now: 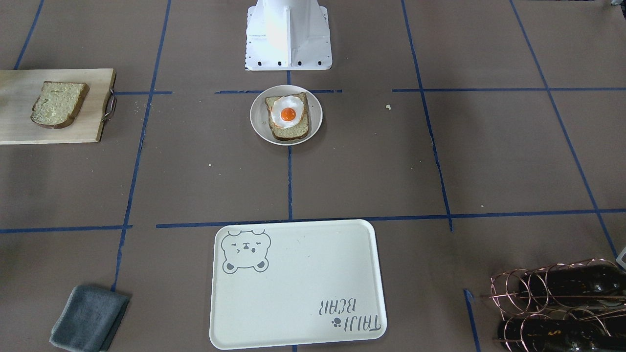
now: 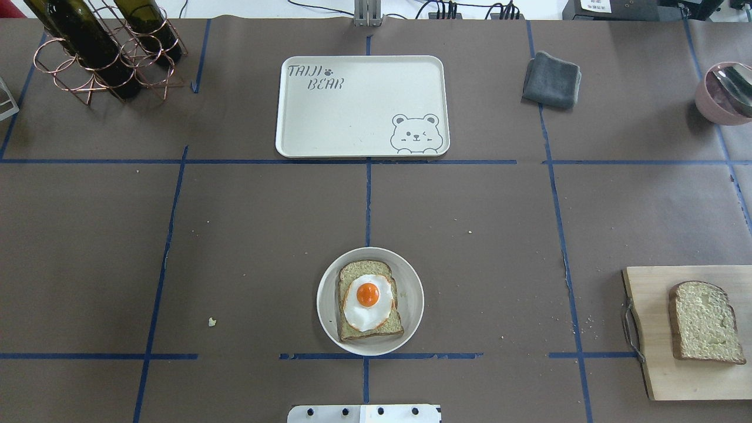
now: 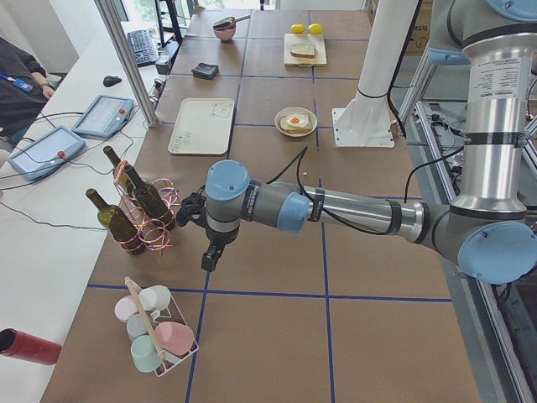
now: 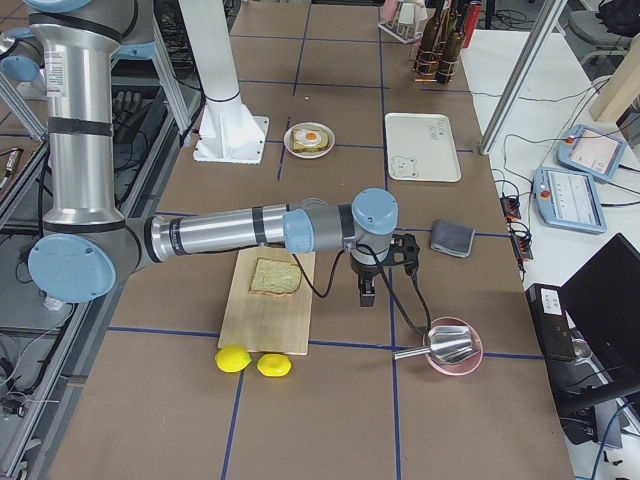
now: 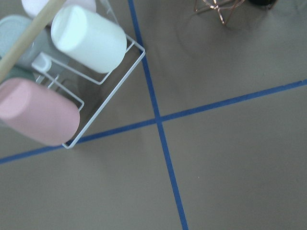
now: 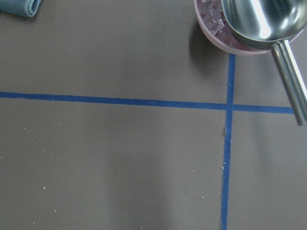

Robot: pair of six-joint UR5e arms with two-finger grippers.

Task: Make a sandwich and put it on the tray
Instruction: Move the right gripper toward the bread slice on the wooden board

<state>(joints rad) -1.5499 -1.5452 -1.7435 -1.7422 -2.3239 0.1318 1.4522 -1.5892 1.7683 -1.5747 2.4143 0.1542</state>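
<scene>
One bread slice (image 2: 363, 269) with the fried egg (image 2: 368, 301) on top lies on a small round white plate (image 2: 411, 299) near the robot base, also in the front view (image 1: 287, 112). The second slice (image 2: 705, 322) lies on a wooden board (image 2: 652, 370) at the right. The bear tray (image 2: 352, 117) lies bare at the far side of the table. My left gripper (image 3: 214, 256) hangs over the table's left end, near the cup rack. My right gripper (image 4: 366, 295) hangs beside the board's far edge. I cannot tell whether either is open or shut.
A copper rack with wine bottles (image 2: 100, 47) stands far left. A folded grey cloth (image 2: 552, 79) lies right of the tray. A pink bowl with a metal scoop (image 6: 254, 24) is far right. A wire rack of cups (image 5: 72, 72) sits under the left wrist. Two lemons (image 4: 250, 362) lie beyond the board.
</scene>
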